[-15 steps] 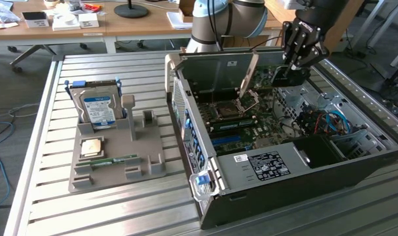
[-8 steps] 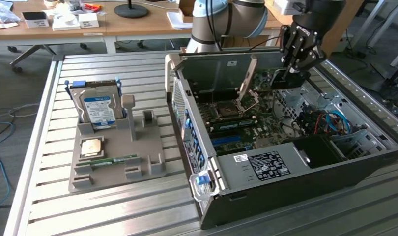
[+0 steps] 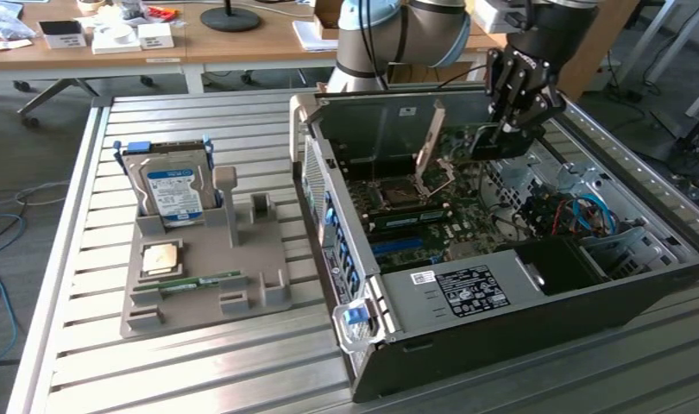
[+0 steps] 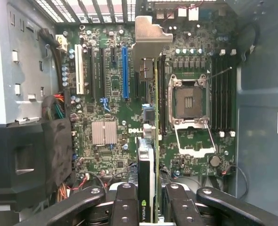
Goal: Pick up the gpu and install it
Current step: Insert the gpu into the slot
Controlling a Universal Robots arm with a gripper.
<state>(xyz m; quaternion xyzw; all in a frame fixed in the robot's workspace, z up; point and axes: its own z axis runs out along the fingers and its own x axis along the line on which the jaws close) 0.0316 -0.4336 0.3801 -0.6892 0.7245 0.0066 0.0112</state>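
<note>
Gpu [image 4: 146, 160] clamped in the fingers [image 4: 127, 205], hanging inside the open computer case [image 3: 534, 319] above the motherboard [image 4: 106, 108].
The gripper [image 4: 151, 207] has closed on one end of the card, so the card stands on edge. Its long axis runs straight away from the fingers, parallel to the blue expansion slot [image 4: 125, 70]. The silver bracket [image 4: 150, 35] points at the vented case wall (whether it sits over a slot, I cannot tell).

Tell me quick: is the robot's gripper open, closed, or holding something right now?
Gripper: closed, holding the gpu.
</note>
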